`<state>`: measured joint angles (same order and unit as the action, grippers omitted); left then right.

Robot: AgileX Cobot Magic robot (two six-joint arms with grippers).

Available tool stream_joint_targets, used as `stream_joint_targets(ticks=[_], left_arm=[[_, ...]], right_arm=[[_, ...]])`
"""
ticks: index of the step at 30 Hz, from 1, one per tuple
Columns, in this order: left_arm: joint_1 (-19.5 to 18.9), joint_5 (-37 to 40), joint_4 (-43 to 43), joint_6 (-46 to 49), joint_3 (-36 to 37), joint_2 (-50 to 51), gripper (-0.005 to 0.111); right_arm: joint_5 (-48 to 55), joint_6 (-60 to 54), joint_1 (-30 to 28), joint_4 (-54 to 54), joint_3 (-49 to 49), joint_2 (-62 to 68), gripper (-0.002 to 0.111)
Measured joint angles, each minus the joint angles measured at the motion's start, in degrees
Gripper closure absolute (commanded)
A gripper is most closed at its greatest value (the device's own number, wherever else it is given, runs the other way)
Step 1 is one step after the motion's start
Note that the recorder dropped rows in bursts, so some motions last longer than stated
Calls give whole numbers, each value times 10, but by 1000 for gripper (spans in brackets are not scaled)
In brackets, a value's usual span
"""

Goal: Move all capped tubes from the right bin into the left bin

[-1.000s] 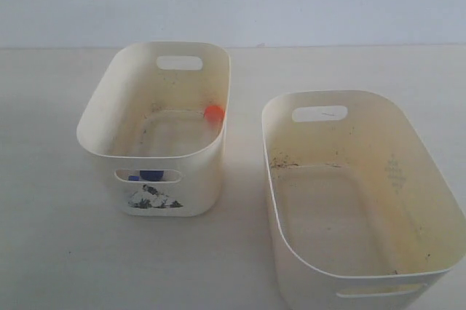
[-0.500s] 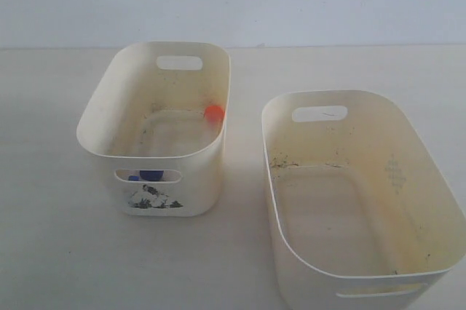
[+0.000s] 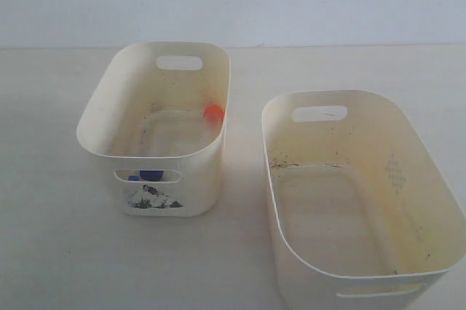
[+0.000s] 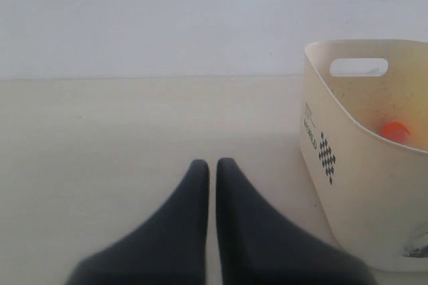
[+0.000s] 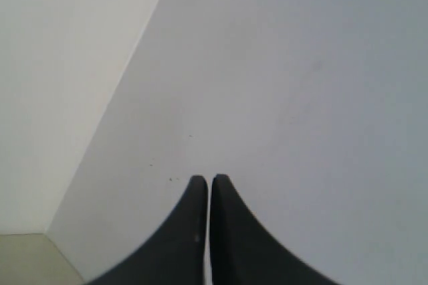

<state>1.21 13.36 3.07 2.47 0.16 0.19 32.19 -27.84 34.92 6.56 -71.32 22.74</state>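
The left bin (image 3: 102, 117), cream with a small black drawing on its front, holds capped tubes: an orange-red cap (image 3: 213, 113) shows against its right inner wall and a dark blue cap (image 3: 151, 175) shows through the front handle slot. The right bin (image 3: 277, 201), plain cream with a faint dotted diamond mark, shows no tubes inside. Neither gripper appears in the exterior view. My left gripper (image 4: 212, 163) is shut and empty over the table, beside the left bin (image 4: 354, 184), where the orange-red cap (image 4: 396, 131) is visible. My right gripper (image 5: 210, 178) is shut and empty, facing a blank wall.
Both bins stand on a pale table (image 3: 44, 237) with a light wall behind. Dark specks mark the inside of the right bin.
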Motion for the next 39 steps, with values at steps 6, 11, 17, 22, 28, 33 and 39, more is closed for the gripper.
stream_joint_targets(ticks=[6,11,17,22,28,33,39], left_arm=[[0,0,0,0,0,0,102],[0,0,0,0,0,0,102],[0,0,0,0,0,0,102],[0,0,0,0,0,0,102],[0,0,0,0,0,0,102],[0,0,0,0,0,0,102],[0,0,0,0,0,0,102]], right_arm=[[33,49,-161,7,0,-8,107],[102,95,-306,14,3,-8,107],[73,110,-399,38,89,-33,107],[-1,114,-403,45,209,-87,107],[-74,115,-403,46,357,-154,107],[-127,132,-403,48,483,-221,107],[-172,165,-392,55,587,-224,107]])
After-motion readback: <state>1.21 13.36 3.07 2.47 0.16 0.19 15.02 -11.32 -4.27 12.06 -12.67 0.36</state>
